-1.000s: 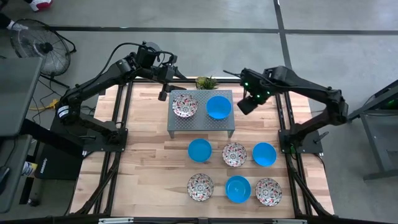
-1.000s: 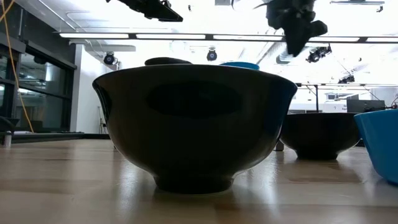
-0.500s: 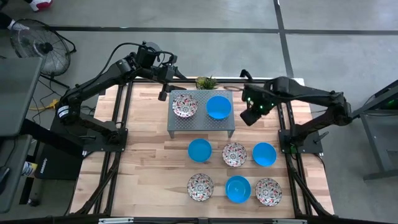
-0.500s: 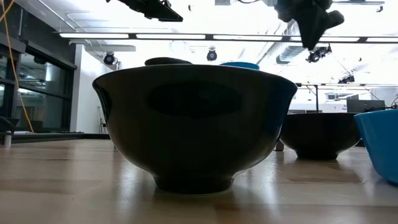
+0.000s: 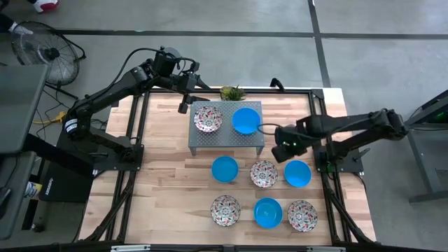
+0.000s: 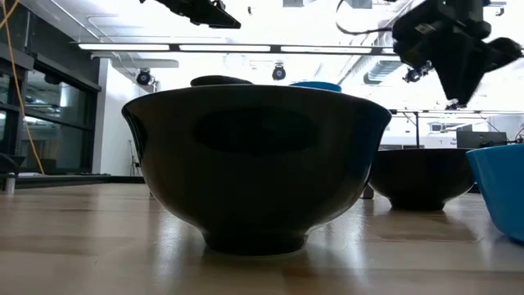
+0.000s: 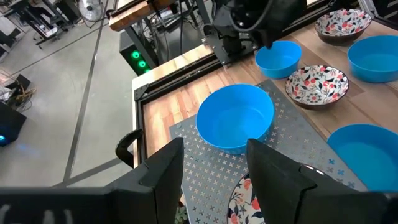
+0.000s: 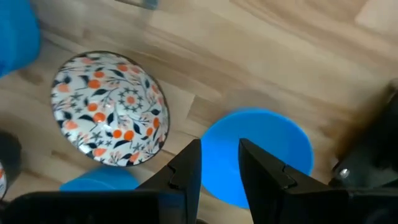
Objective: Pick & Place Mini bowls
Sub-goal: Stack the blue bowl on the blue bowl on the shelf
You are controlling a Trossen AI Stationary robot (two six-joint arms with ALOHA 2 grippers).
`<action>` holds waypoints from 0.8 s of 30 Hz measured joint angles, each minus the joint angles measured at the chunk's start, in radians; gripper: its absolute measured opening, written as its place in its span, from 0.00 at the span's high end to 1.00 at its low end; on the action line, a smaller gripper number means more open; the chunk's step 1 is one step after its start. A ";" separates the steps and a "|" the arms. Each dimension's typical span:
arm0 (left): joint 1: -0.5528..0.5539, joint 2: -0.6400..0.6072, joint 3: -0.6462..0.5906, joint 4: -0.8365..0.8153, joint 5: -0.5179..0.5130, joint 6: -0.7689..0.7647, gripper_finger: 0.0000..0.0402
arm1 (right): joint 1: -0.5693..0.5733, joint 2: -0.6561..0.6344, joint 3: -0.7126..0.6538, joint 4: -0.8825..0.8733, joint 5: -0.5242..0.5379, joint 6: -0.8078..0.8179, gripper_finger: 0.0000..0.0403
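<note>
Right wrist view alone shows right gripper (image 8: 219,163) empty, fingers parted — above blue bowl (image 8: 258,152).

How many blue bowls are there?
4: one blue bowl on the grey rack, two in the middle row, one in the front row. None seem hidden.

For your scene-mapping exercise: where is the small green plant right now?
In the high view, the small green plant sits at the table's far edge, just behind the grey perforated riser that carries a floral bowl and a blue bowl.

Four blue bowls (image 5: 246,120), four floral bowls (image 5: 208,117)
</note>
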 joint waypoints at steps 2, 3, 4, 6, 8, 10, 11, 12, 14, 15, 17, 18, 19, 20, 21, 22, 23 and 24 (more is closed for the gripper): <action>0.000 0.000 0.000 0.000 0.000 -0.004 0.58 | 0.028 0.000 -0.029 0.023 0.003 0.068 0.77; 0.000 0.000 0.000 0.000 0.000 -0.005 0.58 | 0.043 0.000 -0.044 0.041 0.007 0.102 0.77; 0.000 0.000 0.000 0.000 0.000 -0.005 0.58 | 0.059 0.000 -0.060 0.063 0.010 0.138 0.77; 0.000 0.000 0.000 0.000 0.000 -0.005 0.58 | 0.093 0.000 -0.095 0.118 0.029 0.227 0.77; 0.000 0.000 0.000 0.000 0.000 -0.005 0.58 | 0.125 0.000 -0.127 0.166 0.051 0.319 0.77; 0.000 0.000 0.000 0.000 0.000 -0.005 0.58 | 0.155 0.000 -0.156 0.199 0.070 0.427 0.77; 0.000 0.000 0.000 0.000 0.000 -0.005 0.58 | 0.167 0.000 -0.171 0.214 0.072 0.478 0.77; 0.000 0.000 0.000 0.000 0.000 -0.005 0.58 | 0.178 0.000 -0.184 0.220 0.071 0.515 0.77; 0.000 0.000 0.000 0.000 0.000 -0.005 0.58 | 0.199 0.000 -0.208 0.219 0.056 0.578 0.77; 0.000 0.000 0.000 0.000 0.000 -0.005 0.58 | 0.208 0.000 -0.219 0.219 0.050 0.605 0.77; 0.000 0.000 0.000 0.000 0.000 -0.005 0.58 | 0.218 0.000 -0.242 0.229 0.027 0.655 0.77; 0.000 0.000 0.000 0.000 0.000 -0.004 0.58 | 0.221 0.000 -0.253 0.239 0.014 0.668 0.77; 0.000 0.000 0.000 0.000 0.000 -0.002 0.58 | 0.223 0.000 -0.264 0.251 0.005 0.678 0.77; 0.000 0.000 0.000 0.000 0.000 0.000 0.58 | 0.222 0.000 -0.274 0.267 0.001 0.683 0.77; 0.000 0.000 0.000 0.000 0.000 0.002 0.58 | 0.222 0.000 -0.284 0.287 0.001 0.685 0.77; 0.000 0.000 0.000 0.000 0.000 0.003 0.58 | 0.222 0.000 -0.291 0.302 0.005 0.685 0.77; 0.000 0.000 0.000 0.000 0.000 0.003 0.58 | 0.219 0.000 -0.296 0.315 0.011 0.685 0.77; 0.000 0.000 0.000 0.000 0.000 0.003 0.58 | 0.215 0.000 -0.299 0.325 0.015 0.685 0.77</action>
